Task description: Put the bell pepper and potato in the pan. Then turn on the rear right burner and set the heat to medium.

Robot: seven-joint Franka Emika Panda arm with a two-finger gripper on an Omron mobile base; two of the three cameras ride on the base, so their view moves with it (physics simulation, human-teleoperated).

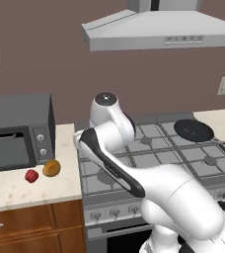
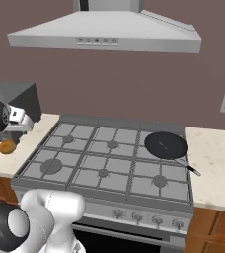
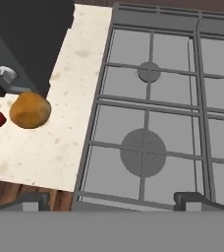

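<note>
First step in hand: nothing picked up, both vegetables on the counter, jaws wide and empty.

In the left base view I see the bell pepper (image 1: 31, 176) and the potato (image 1: 51, 168) just beside each other at 9 o'clock, in front of the microwave (image 1: 18, 131); the pan (image 1: 194, 130) sits on the stove's rear right grate at 3 o'clock, well apart. In the right base view the pan (image 2: 166, 145) lies empty, handle toward 4 o'clock, the potato (image 2: 7, 147) at the left edge. In the hand view my gripper (image 3: 111, 199) hovers released over the front left burner (image 3: 143, 152); the potato, smooth golden-brown, is at 9 o'clock, the glossy red pepper just off its far side. I judge the next move: swing toward 9, descend, close.
</note>
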